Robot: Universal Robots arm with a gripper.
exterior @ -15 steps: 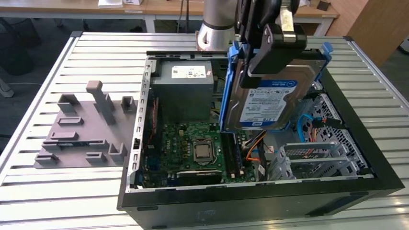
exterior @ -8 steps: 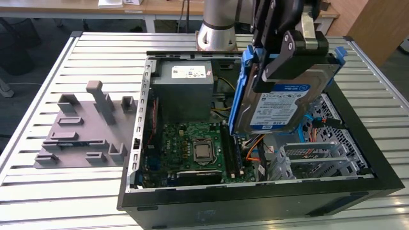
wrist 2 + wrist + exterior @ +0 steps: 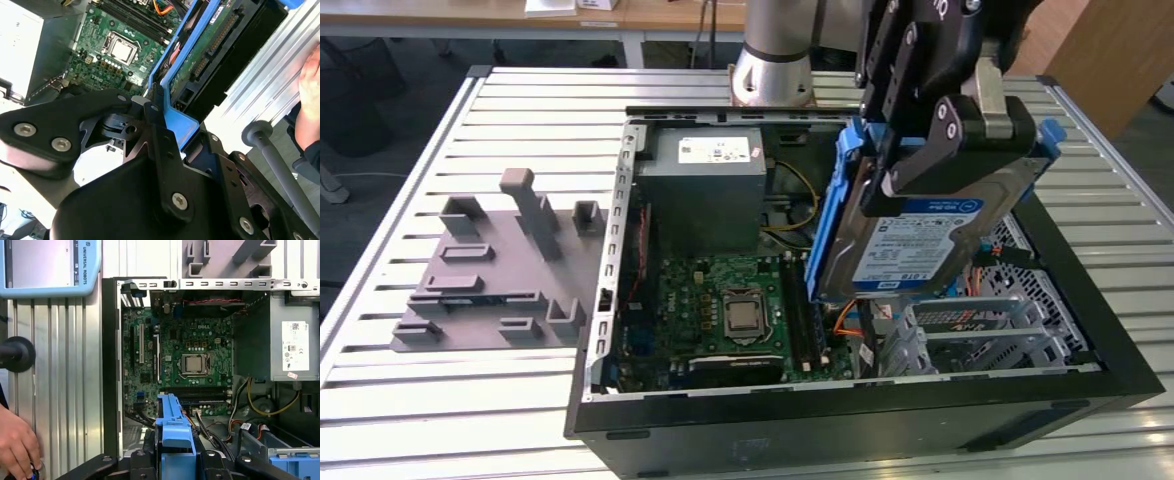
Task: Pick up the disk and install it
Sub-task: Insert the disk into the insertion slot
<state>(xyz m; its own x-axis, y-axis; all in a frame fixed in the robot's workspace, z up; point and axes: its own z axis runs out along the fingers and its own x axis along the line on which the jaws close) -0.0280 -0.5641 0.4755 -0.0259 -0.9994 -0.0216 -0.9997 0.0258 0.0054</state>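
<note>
The disk [image 3: 921, 235] is a silver hard drive with a white-and-blue label and blue rails. It hangs tilted on edge above the open computer case [image 3: 854, 412], over the side on the exterior view's right. My gripper [image 3: 963, 135] is shut on its upper part, one black finger across the labelled face. In the second wrist view the disk's green circuit board [image 3: 200, 55] and blue rail [image 3: 176, 122] run between my fingers [image 3: 156, 112]. In the first wrist view the blue rail [image 3: 173, 432] stands over the motherboard.
Inside the case lie a grey power-supply box [image 3: 707, 185], the motherboard [image 3: 734, 310] and a metal drive cage [image 3: 981, 335] with orange cables below the disk. A grey fixture plate [image 3: 494, 270] sits on the slatted table. A person's hand [image 3: 17, 445] rests beside the case.
</note>
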